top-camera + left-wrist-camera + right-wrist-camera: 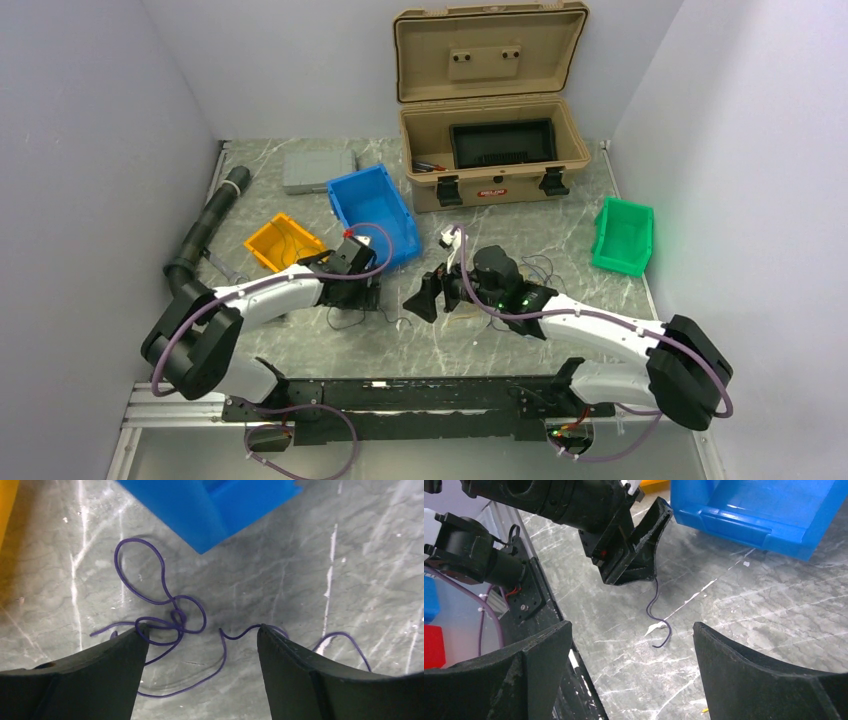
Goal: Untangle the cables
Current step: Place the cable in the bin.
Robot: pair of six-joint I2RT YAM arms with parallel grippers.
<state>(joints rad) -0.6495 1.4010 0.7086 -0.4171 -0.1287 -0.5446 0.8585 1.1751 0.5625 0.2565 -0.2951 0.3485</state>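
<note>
Left wrist view: your left hand (202, 630) is released, fingers spread over a knotted purple cable (178, 616) lying on the worktop (300, 580), lower centre, below the blue bin (200, 510). Right wrist view catches only one curled purple tail under that hand. Your right hand (632, 627) is also released and empty.
</note>
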